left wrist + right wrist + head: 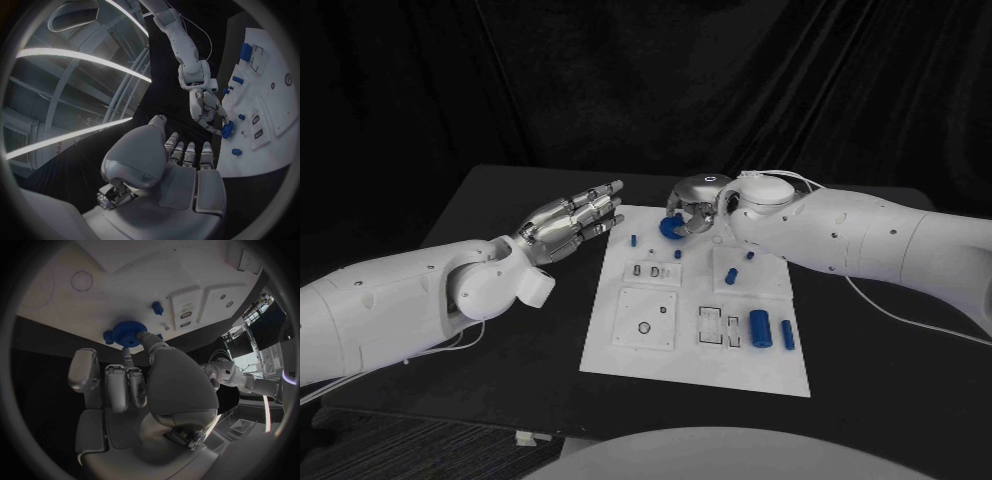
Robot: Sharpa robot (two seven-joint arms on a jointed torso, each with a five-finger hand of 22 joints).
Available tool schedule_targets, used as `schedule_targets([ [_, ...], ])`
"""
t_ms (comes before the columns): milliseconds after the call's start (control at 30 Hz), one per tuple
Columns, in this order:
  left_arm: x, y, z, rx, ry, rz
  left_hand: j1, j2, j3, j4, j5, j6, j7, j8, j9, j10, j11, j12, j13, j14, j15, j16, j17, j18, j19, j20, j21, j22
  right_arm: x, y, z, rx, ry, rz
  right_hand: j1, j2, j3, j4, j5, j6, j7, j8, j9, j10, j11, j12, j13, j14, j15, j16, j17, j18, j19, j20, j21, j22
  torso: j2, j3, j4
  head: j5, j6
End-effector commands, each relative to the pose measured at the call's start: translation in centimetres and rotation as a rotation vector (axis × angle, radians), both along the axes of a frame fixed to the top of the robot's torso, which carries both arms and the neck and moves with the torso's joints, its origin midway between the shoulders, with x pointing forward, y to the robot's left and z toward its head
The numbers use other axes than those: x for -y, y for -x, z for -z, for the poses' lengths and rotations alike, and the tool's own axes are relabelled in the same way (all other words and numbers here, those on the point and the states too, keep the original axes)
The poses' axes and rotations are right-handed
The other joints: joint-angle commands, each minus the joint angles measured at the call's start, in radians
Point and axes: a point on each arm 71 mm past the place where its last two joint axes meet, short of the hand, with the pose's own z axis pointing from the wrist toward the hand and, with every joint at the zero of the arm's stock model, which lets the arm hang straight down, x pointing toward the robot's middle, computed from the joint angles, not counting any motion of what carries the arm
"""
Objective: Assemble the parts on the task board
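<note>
Two silver hands over the flat white task board (678, 355): right hand (700, 203) pinching a round blue toothed gear (672, 228), left hand (570, 223) loose, fingers straight, holding nothing.

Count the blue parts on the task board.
8: a gear in the right hand at the far edge, a small part beside it, four small pegs across the middle, two cylinders near the right corner. The hand may hide more.

Task board (625, 355): matt white plate, smooth, plastic by the look of it, lying on a matt black table (516, 340). Gear (672, 228) at the board's far edge: blue plastic, toothed rim, held by the right hand (700, 203) of silvery satin metal; left hand (571, 222) beside the board's far corner, same finish. Arm shells: glossy white plastic.
</note>
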Motion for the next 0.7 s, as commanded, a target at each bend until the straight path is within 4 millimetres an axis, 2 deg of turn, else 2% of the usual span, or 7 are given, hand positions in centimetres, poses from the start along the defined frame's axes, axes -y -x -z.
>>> schedule_targets([
  [33,0.2,0.1,0.0,0.001,0.014,0.012,0.009,-0.002,0.003,-0.005,0.004,-0.002,0.007,0.003,0.001,0.002,0.005,-0.002,0.001,0.001,0.006,-0.004,-0.001,0.012,-0.001,0.007,-0.006,-0.002,-0.1,0.1,0.1,-0.002,0.001,-0.005,-0.018,-0.005,0.004,0.002,-0.026,-0.034,0.000,-0.029,-0.021,0.107,0.007,0.004,0.263,0.066,0.009,-0.005,0.183,-0.006,-0.003,0.006,-0.007,0.074,0.000,-0.0007,-0.0013,0.000,0.000],
  [200,0.2,0.0,0.0,-0.001,0.012,0.014,0.009,-0.002,0.003,-0.006,0.004,-0.002,0.007,0.003,0.001,0.002,0.005,-0.002,0.001,0.001,0.006,-0.004,-0.001,0.011,-0.001,0.007,-0.006,-0.002,-0.2,0.1,0.2,-0.005,-0.003,-0.005,-0.026,-0.003,-0.002,0.005,-0.063,-0.094,-0.006,-0.074,-0.048,0.107,0.003,0.004,0.263,0.065,0.007,-0.006,0.184,-0.005,-0.004,0.005,-0.015,0.076,0.000,-0.0005,-0.0020,0.002,-0.002],
  [333,0.2,0.0,0.0,-0.002,0.010,0.014,0.009,-0.002,0.003,-0.006,0.004,-0.002,0.007,0.003,0.001,0.002,0.005,-0.002,0.001,0.001,0.006,-0.004,-0.001,0.011,-0.001,0.007,-0.006,-0.002,-0.2,0.2,0.1,-0.004,-0.007,-0.004,-0.032,0.001,-0.012,0.008,-0.097,-0.125,-0.012,-0.094,-0.066,0.107,-0.002,0.004,0.263,0.065,0.003,-0.008,0.183,-0.004,-0.004,0.002,-0.020,0.078,0.000,-0.0003,-0.0020,0.002,-0.002],
  [533,0.2,0.0,0.0,-0.004,0.008,0.014,0.009,-0.002,0.004,-0.006,0.005,-0.003,0.007,0.003,0.001,0.002,0.005,-0.002,0.001,0.001,0.006,-0.004,-0.001,0.011,-0.001,0.007,-0.006,-0.002,0.3,0.2,0.0,0.015,-0.021,0.002,-0.038,0.004,-0.027,0.012,-0.154,-0.161,-0.017,-0.098,-0.087,0.107,-0.005,0.004,0.263,0.063,0.000,-0.011,0.181,-0.004,-0.005,-0.001,-0.028,0.079,-0.001,-0.0007,-0.0032,0.006,-0.002],
  [700,0.0,0.1,0.0,-0.005,0.008,0.013,0.009,-0.002,0.005,-0.009,0.006,-0.001,0.008,0.004,0.001,0.003,0.007,-0.002,0.002,0.001,0.007,-0.004,-0.001,0.011,-0.001,0.007,-0.006,-0.002,1.7,0.5,-0.7,0.060,-0.061,0.000,-0.042,0.010,-0.038,0.018,-0.171,-0.124,-0.014,-0.084,-0.087,0.107,-0.005,0.004,0.263,0.066,0.000,-0.008,0.186,-0.005,0.001,-0.002,-0.026,0.084,0.000,-0.0007,-0.0032,0.011,-0.001],
])
